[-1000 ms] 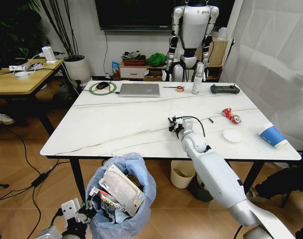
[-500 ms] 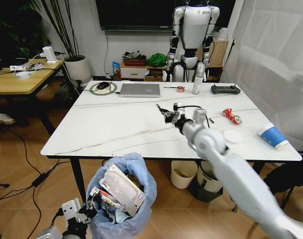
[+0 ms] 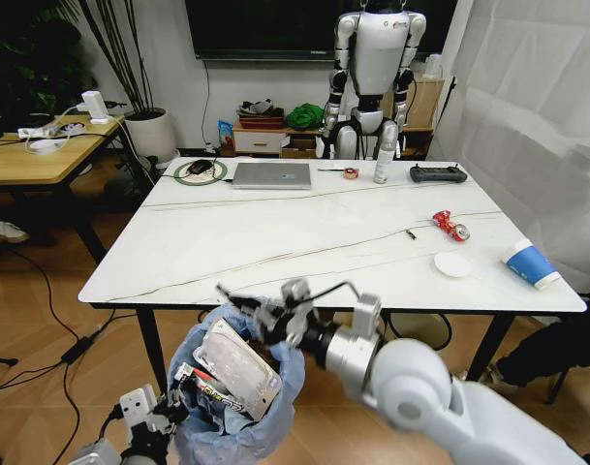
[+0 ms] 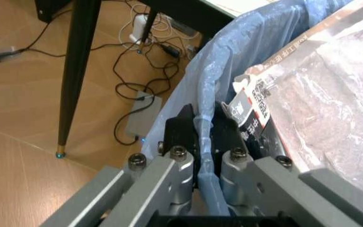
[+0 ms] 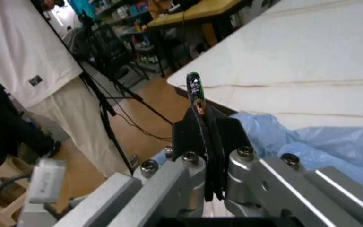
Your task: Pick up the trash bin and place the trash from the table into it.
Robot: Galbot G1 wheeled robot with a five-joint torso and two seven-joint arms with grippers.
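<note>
Two claws busy: my left claw [image 4: 197,142] pinches bin [image 3: 238,383] rim below bench [image 3: 275,247] edge; right claw [image 5: 208,142], clamped on small wrapper [image 5: 194,87], hovers over bin. Next: release.

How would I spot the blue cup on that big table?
Start at the white marble-look table and follow it to the robot's right end. Near that edge lies the blue paper cup, tipped on its side beside a small white round disc. It is the one blue thing on the tabletop.
</note>
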